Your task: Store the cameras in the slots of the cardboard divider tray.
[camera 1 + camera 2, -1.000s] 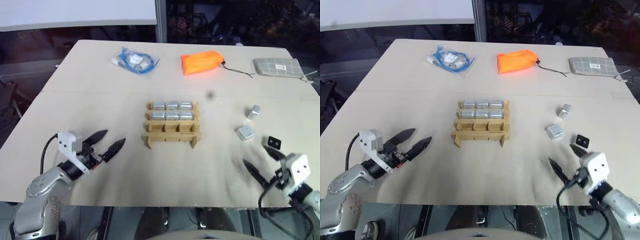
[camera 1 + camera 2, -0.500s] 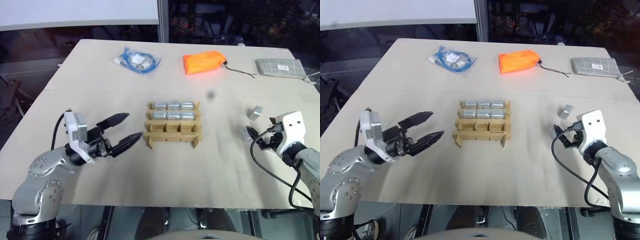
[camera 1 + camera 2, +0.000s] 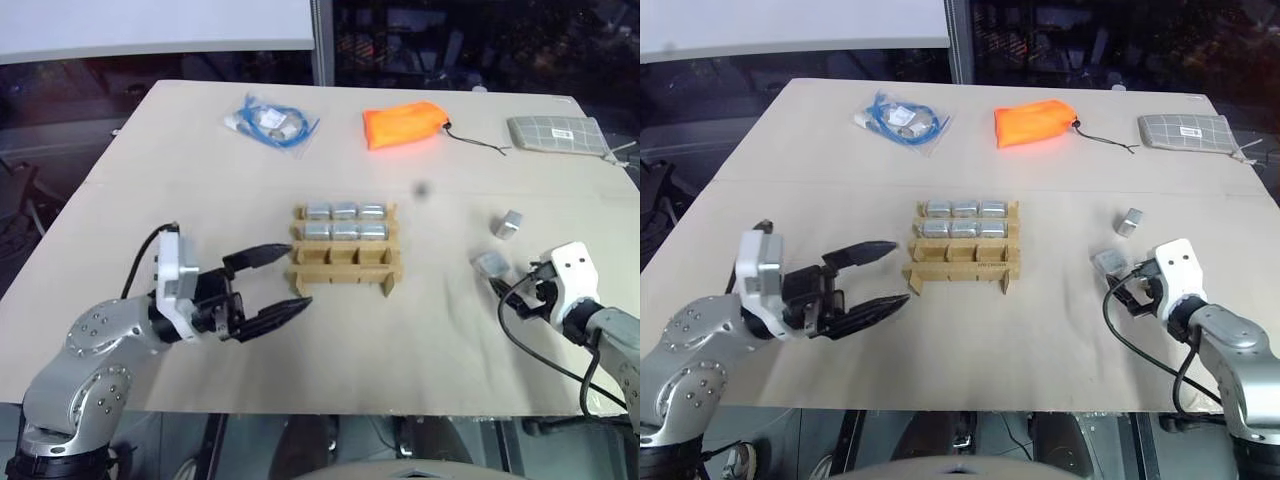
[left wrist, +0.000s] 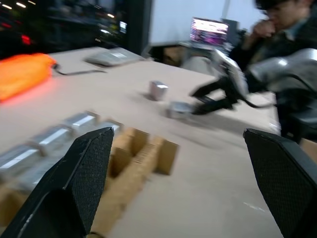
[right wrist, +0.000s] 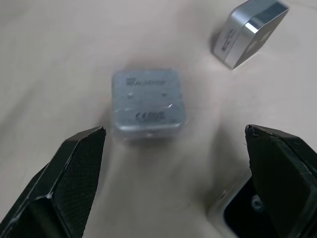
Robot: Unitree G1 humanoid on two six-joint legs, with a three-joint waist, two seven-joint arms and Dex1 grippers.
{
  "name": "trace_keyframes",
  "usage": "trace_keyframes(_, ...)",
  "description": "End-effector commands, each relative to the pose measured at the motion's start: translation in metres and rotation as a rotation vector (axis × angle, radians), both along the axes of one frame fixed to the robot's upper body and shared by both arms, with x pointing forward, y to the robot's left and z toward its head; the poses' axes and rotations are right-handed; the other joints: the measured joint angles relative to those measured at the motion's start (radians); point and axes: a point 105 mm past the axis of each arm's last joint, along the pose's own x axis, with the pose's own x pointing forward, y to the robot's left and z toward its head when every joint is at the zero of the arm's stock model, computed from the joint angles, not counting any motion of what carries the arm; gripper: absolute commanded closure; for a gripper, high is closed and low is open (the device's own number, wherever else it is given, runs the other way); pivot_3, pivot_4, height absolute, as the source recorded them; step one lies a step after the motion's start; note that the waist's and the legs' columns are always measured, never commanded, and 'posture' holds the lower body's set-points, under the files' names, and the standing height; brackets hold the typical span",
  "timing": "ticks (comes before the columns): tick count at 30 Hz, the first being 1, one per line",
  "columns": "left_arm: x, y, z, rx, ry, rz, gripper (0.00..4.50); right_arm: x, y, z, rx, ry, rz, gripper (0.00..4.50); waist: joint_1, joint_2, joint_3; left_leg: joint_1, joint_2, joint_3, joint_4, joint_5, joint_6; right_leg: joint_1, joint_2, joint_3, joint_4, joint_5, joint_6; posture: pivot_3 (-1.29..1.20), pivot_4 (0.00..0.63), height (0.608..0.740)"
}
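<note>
Cardboard divider tray holds six silver cameras in its two far rows; three loose cameras lie well apart.

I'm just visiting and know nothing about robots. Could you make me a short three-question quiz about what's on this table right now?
1. True or false: the front row of the cardboard divider tray holds cameras.
2. How many loose cameras lie near the right end effector?
3. Which object sits farthest right along the table's far edge: (a) orange pouch, (b) grey checked pouch, (c) blue cable bundle?

Key:
1. False; only the two back rows are filled.
2. Three: two silver, one showing a black face.
3. b
</note>
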Motion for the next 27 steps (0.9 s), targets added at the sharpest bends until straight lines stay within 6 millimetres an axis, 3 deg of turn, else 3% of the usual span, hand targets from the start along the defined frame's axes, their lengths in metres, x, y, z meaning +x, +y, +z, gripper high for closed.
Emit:
trace_keyframes(1, -0.011, -0.007, 0.005, 0.018, -0.022, -0.073, 0.09, 0.000, -0.010, 0.017, -0.023, -0.049, -0.075, 0.00, 0.000, 0.000, 0.000, 0.000, 0.000, 0.000, 0.000, 0.000, 0.000, 0.000, 0.000, 0.000, 0.000, 0.000, 0.000, 0.00, 0.150, 0.740)
trace_keyframes(10, -0.029, -0.016, 0.002, 0.061, -0.003, -0.221, 0.09, -0.019, -0.023, 0.015, -0.026, -0.023, -0.345, 0.00, 0.001, 0.000, 0.000, 0.000, 0.000, 0.000, 0.000, 0.000, 0.000, 0.000, -0.001, 0.000, 0.000, 0.000, 0.000, 0.00, 0.150, 0.740)
trace_keyframes(16, -0.030, -0.016, 0.004, 0.077, -0.009, -0.271, 0.09, -0.026, -0.014, 0.006, 0.016, 0.008, -0.420, 0.00, 0.000, 0.000, 0.000, 0.000, 0.000, 0.000, 0.000, 0.000, 0.000, -0.001, 0.000, 0.000, 0.001, 0.000, 0.000, 0.00, 0.150, 0.740)
trace_keyframes(27, -0.028, -0.016, 0.003, 0.074, -0.012, -0.281, 0.09, -0.024, -0.025, -0.006, 0.035, 0.029, -0.519, 0.00, -0.001, 0.000, 0.000, 0.000, 0.000, 0.001, 0.000, 0.000, 0.000, -0.001, 0.000, 0.000, 0.000, -0.001, 0.000, 0.00, 0.150, 0.740)
